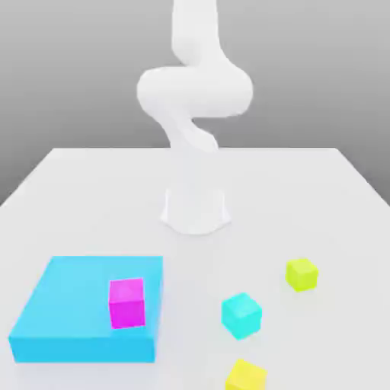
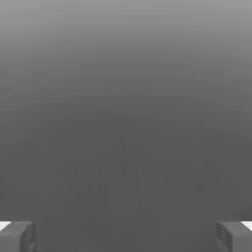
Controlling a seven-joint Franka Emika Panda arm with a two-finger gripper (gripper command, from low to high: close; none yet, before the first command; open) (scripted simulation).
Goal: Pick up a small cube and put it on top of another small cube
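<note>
The small cube (image 1: 245, 375), warm yellow, lies on the white table at the front edge of the exterior view, partly cut off by the picture's border. Another small cube (image 1: 302, 274), lime, rests on the table further back and towards the exterior view's right. The two are well apart. My arm (image 1: 193, 99) rises from its base at the table's middle and bends upward out of the picture. In the hand view my gripper (image 2: 126, 237) is open, its two fingertips (image 2: 17, 236) far apart against plain grey background, with nothing between them.
A cyan cube (image 1: 241, 314) sits between the yellow and lime cubes. A flat cyan slab (image 1: 68, 312) lies at the exterior view's front left with a magenta cube (image 1: 126, 302) on it. The arm's base (image 1: 195, 212) stands mid-table.
</note>
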